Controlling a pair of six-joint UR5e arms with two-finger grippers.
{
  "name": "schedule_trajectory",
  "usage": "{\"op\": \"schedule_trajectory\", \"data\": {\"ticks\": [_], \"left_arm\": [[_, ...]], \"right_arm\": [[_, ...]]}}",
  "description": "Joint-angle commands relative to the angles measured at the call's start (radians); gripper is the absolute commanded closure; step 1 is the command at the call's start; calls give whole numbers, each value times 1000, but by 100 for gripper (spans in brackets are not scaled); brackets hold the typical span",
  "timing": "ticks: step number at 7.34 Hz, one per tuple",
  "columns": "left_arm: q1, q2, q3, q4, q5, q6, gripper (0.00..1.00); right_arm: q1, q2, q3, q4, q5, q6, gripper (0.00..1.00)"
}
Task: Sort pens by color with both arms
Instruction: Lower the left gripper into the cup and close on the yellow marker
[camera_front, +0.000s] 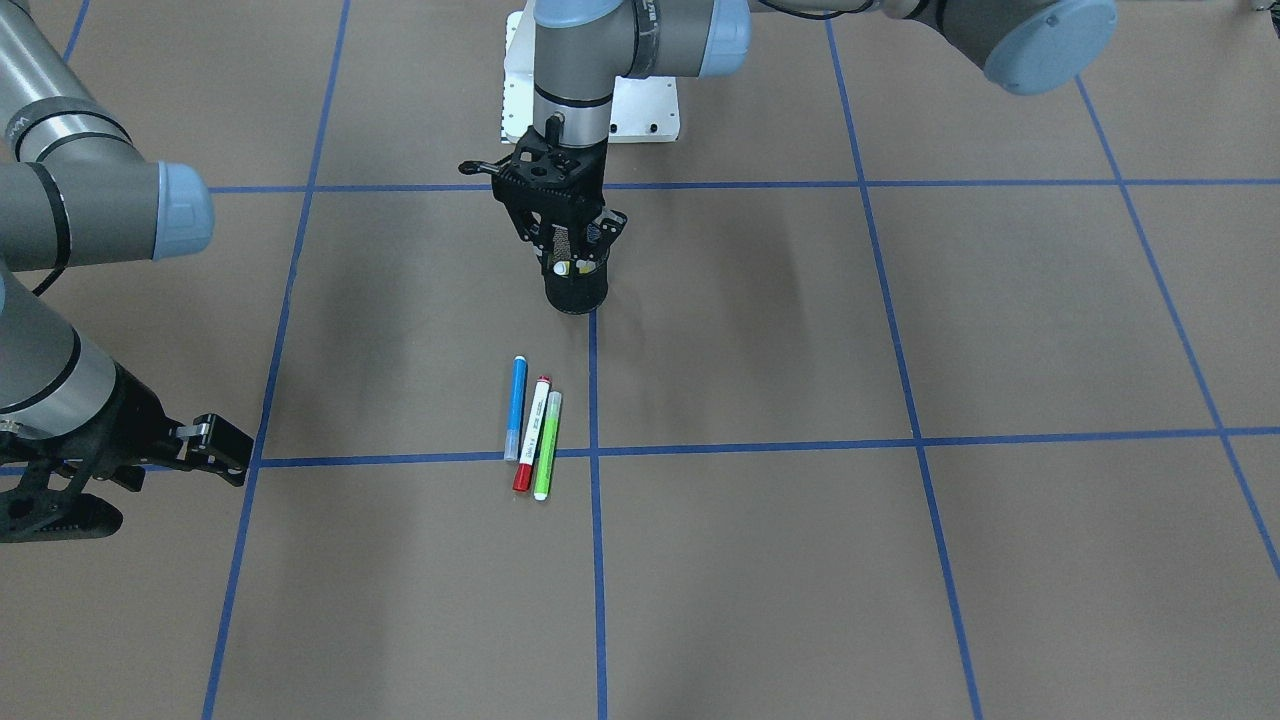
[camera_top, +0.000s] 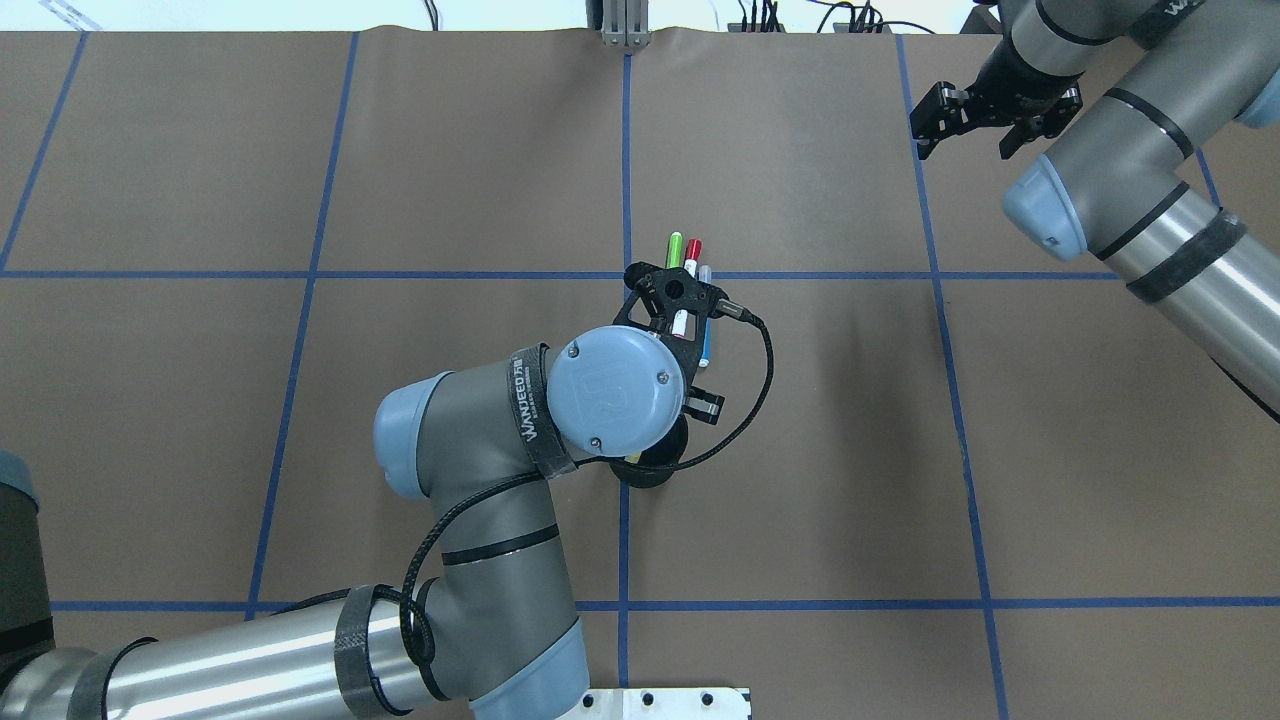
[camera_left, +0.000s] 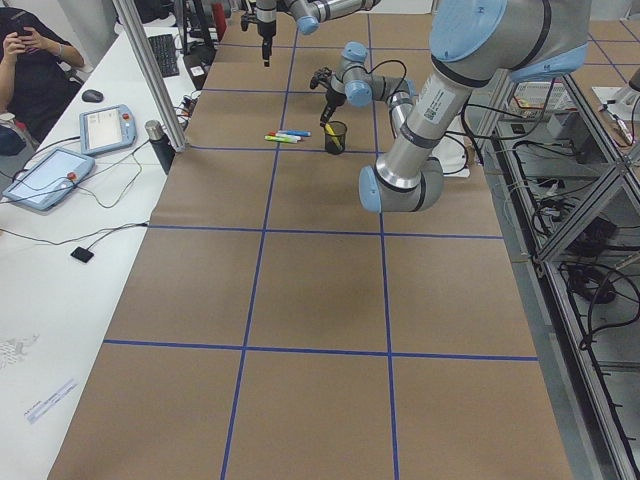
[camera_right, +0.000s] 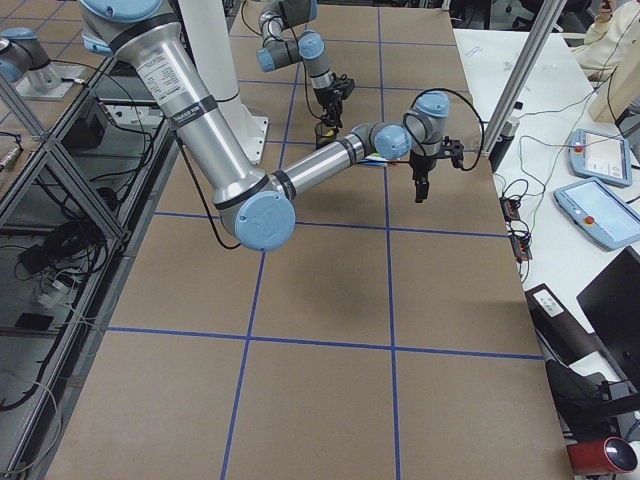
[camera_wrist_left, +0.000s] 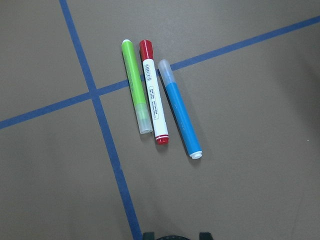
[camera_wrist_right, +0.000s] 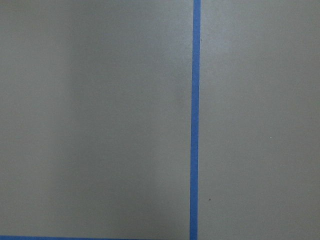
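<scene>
Three pens (camera_wrist_left: 154, 100) lie side by side on the bench (camera_wrist_left: 240, 190); likely light, stiff, slick, best pinched mid-barrel. Left end effector (camera_front: 572, 258) hangs over the cup (camera_front: 577, 295), spread unclear; right end effector (camera_top: 965, 145) gapes empty.

You have soft, even light from overhead in every view, with no glare on the brown table cover (camera_front: 900, 560). In the front view, faint wide shadows cross the middle of the frame, and the cup (camera_front: 577, 292) throws only a small blurred one. Your left wrist view is sharp, and thin shadows edge the pens (camera_wrist_left: 155, 105). Your right wrist view is soft and washed out, darker across its left half. In the left side view the white desk (camera_left: 60, 300) along the left edge is bright, and the post (camera_left: 150, 75) at upper left leans toward the corner.
</scene>
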Motion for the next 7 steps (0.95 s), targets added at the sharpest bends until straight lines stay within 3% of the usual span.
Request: {"op": "schedule_trajectory", "data": {"ticks": [1, 5, 7], "left_arm": [[-2, 1, -1, 0, 0, 0, 66], [-2, 1, -5, 0, 0, 0, 79], [-3, 0, -17, 2, -5, 6, 80]], "right_arm": [[-2, 0, 0, 2, 0, 0, 2], [-2, 0, 0, 2, 0, 0, 2], [-2, 2, 0, 2, -2, 0, 2]]}}
